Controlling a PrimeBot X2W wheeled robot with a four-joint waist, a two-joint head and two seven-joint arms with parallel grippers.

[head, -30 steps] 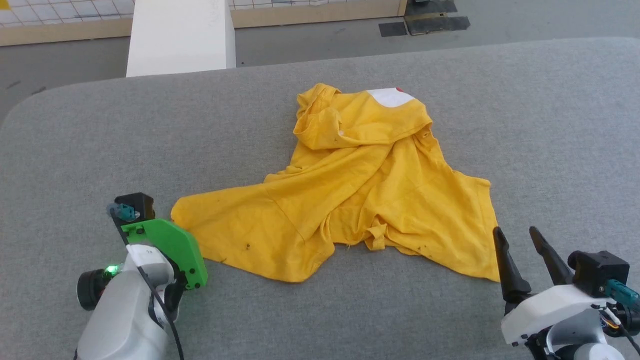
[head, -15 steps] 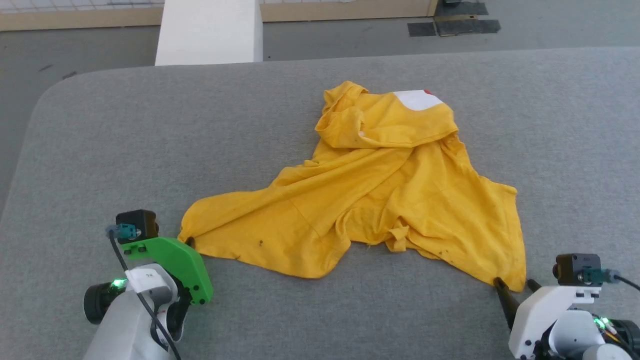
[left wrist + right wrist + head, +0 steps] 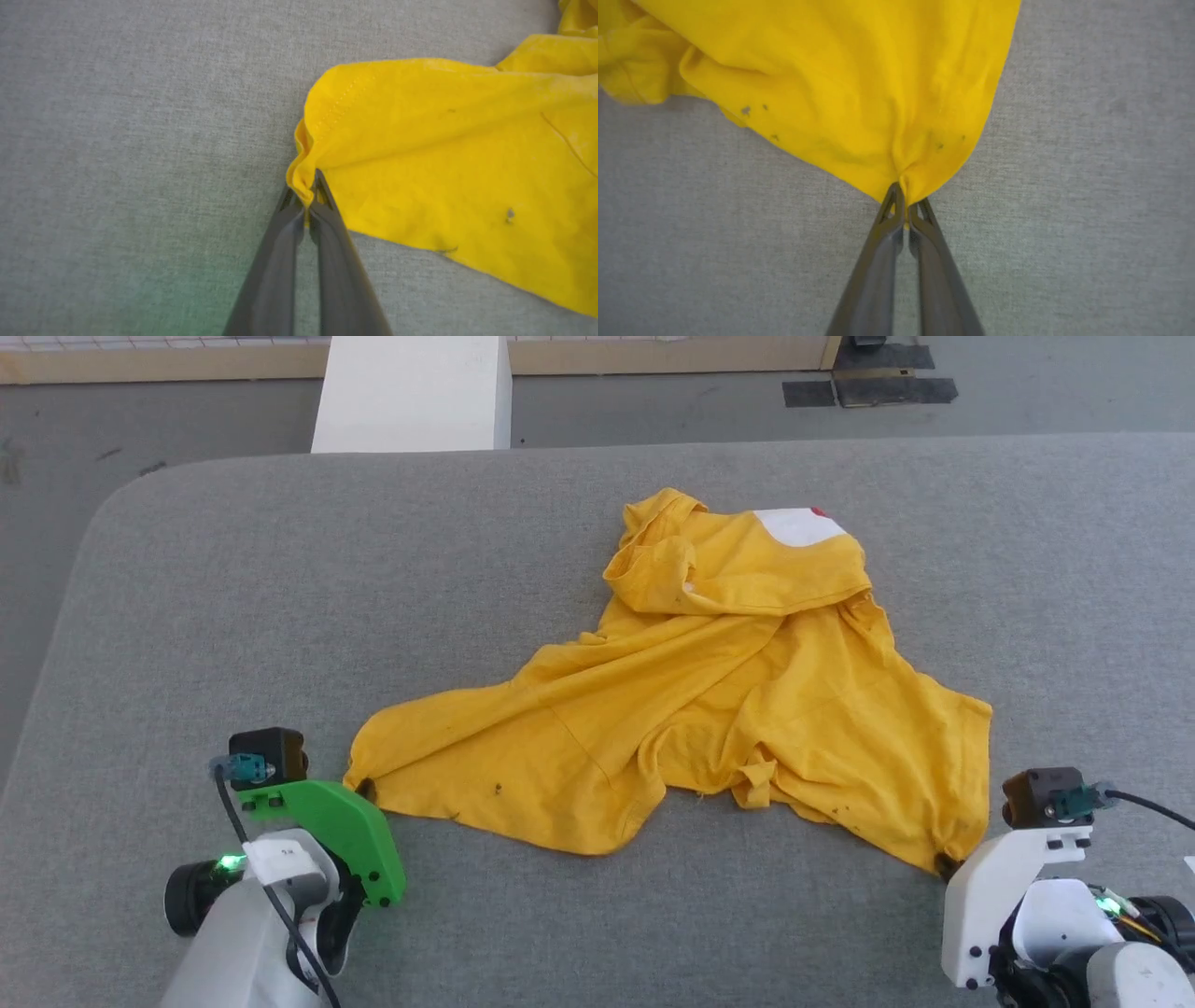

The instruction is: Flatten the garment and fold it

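Observation:
The garment (image 3: 709,691), a mustard-yellow T-shirt, lies crumpled on the grey padded table (image 3: 233,616), a white patch with a red dot showing at its far edge. My left gripper (image 3: 362,791) is shut on the garment's near-left hem corner; the left wrist view shows the fabric (image 3: 444,154) pinched between the closed fingers (image 3: 306,193). At the near-right corner my right gripper (image 3: 948,868) is shut as well. In the right wrist view the cloth (image 3: 859,84) bunches into the closed tips (image 3: 904,198).
A white block (image 3: 411,392) stands beyond the table's far edge on the grey floor. The table's rounded left corner (image 3: 112,513) is at the far side. Bare grey padding lies on both sides of the shirt and along the front.
My right gripper moved down to the near-right corner and shut on it. The left gripper finished closing on the near-left corner. The head camera shifted, sliding the scene rightward.

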